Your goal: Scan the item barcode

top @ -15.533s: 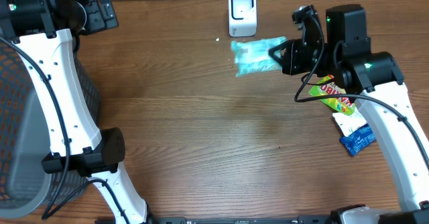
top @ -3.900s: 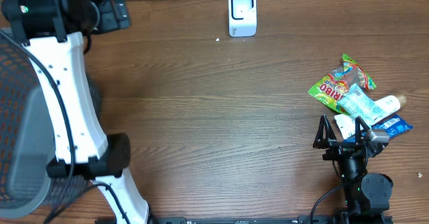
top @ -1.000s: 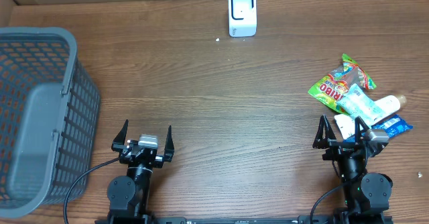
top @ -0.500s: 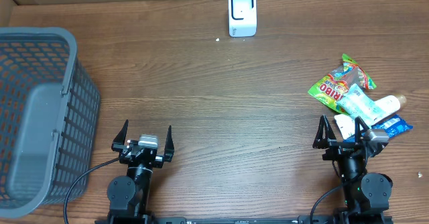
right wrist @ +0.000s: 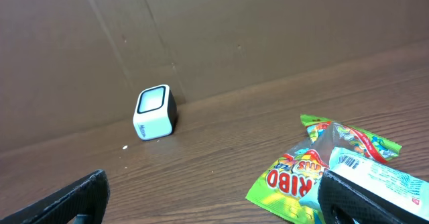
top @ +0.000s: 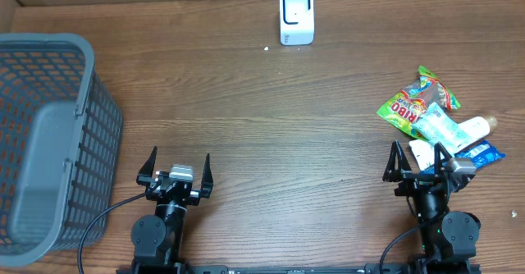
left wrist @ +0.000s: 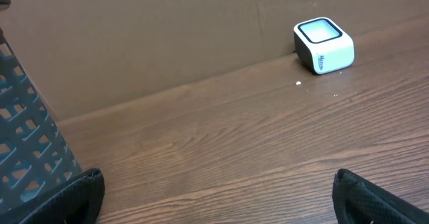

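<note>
Trouble spot: snack packets point(top: 431, 114) lie in an overlapping heap on the right of the table point(top: 287, 143), so a grab could snag 2 at once or show the scanner point(top: 296, 15) the wrong face. Both arms sit folded at the near edge, left gripper point(top: 178, 157) and right gripper point(top: 417, 151) spread wide, holding nothing.

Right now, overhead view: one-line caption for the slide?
Left pincer and right pincer parked open and empty at near edge; scanner at far edge, snack packets right, basket left.
</note>
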